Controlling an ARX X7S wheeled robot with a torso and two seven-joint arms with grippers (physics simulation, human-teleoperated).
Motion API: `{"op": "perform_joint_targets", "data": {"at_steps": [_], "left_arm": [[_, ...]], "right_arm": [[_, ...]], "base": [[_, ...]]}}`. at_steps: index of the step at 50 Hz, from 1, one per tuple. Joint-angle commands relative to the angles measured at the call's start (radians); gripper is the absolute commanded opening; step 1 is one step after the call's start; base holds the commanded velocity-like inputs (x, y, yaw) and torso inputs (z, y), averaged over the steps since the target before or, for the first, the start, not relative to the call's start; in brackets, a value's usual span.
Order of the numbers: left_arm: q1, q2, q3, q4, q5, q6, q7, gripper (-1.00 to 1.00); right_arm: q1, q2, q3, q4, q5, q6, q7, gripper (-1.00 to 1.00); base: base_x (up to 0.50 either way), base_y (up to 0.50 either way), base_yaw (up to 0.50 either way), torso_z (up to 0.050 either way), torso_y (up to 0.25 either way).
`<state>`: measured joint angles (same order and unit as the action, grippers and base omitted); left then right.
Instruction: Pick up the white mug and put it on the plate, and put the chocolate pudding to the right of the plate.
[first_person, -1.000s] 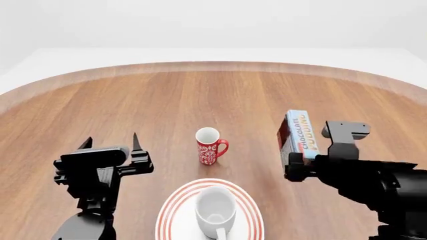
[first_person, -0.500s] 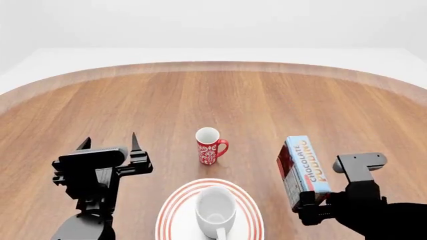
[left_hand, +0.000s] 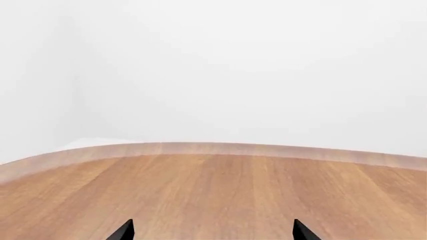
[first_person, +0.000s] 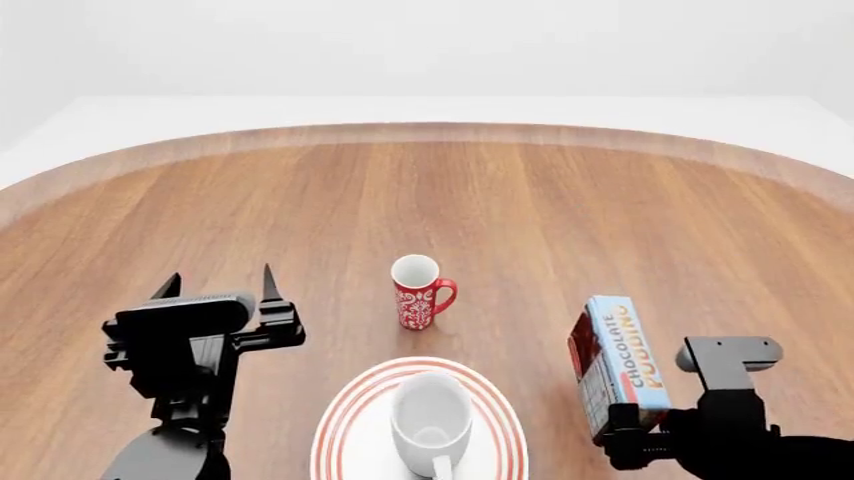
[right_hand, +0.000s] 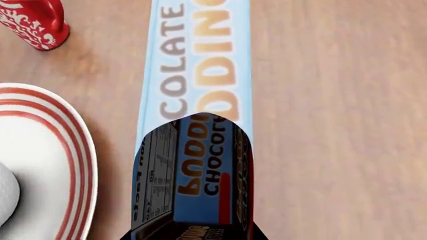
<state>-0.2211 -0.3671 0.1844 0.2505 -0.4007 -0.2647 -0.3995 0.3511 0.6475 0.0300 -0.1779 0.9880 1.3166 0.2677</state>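
The white mug (first_person: 430, 418) stands upright on the plate (first_person: 350, 400), handle toward me. The chocolate pudding box (first_person: 622, 362) lies lengthwise to the right of the plate, its light blue lettered face up. My right gripper (first_person: 627, 432) is shut on its near end. I cannot tell whether the box touches the table. The right wrist view shows the box (right_hand: 197, 75) filling the middle, the plate rim (right_hand: 75, 150) beside it and a sliver of the white mug (right_hand: 5, 196). My left gripper (first_person: 220, 290) is open and empty, left of the plate. Its fingertips (left_hand: 123, 231) show over bare wood.
A small red patterned mug (first_person: 419, 292) stands beyond the plate, near the table's middle; it also shows in the right wrist view (right_hand: 33, 22). The round wooden table's far edge (first_person: 427, 130) curves across the back.
My right gripper has carried the pudding box from further back toward me and down, to a spot right of the plate. The left arm has barely moved.
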Motion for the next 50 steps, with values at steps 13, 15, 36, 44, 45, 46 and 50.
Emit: {"op": "perform_joint_targets", "data": {"at_steps": [13, 15, 36, 44, 45, 46, 50], "left_arm": [[0.003, -0.004, 0.003, 0.002, -0.003, 0.004, -0.005, 1.00], [0.004, -0.005, 0.004, 0.003, -0.003, 0.004, -0.006, 1.00], [0.001, -0.007, 0.010, 0.002, -0.003, 0.005, -0.009, 1.00], [0.001, -0.008, 0.010, 0.001, -0.005, 0.007, -0.010, 1.00], [0.000, -0.007, 0.010, 0.001, -0.005, 0.008, -0.010, 1.00], [0.000, -0.007, 0.011, 0.000, -0.006, 0.008, -0.010, 1.00], [0.001, -0.008, 0.011, -0.002, -0.006, 0.010, -0.010, 1.00]], "right_arm": [[-0.061, -0.001, -0.048, 0.047, -0.046, -0.085, -0.047, -1.00], [-0.070, 0.000, -0.044, 0.043, -0.043, -0.087, -0.046, -1.00], [-0.162, -0.005, -0.026, 0.060, -0.050, -0.144, -0.059, -1.00], [-0.157, -0.006, -0.038, 0.081, -0.057, -0.154, -0.070, -1.00], [-0.156, -0.006, -0.037, 0.082, -0.055, -0.154, -0.071, -1.00], [-0.156, -0.003, -0.037, 0.079, -0.045, -0.149, -0.082, -1.00], [-0.146, -0.003, -0.030, 0.090, -0.034, -0.139, -0.082, 1.00]], "base": [[0.00, 0.00, 0.00, 0.000, 0.000], [0.00, 0.00, 0.00, 0.000, 0.000], [0.00, 0.00, 0.00, 0.000, 0.000], [0.00, 0.00, 0.00, 0.000, 0.000], [0.00, 0.00, 0.00, 0.000, 0.000], [0.00, 0.00, 0.00, 0.000, 0.000], [0.00, 0.00, 0.00, 0.000, -0.004]]}}
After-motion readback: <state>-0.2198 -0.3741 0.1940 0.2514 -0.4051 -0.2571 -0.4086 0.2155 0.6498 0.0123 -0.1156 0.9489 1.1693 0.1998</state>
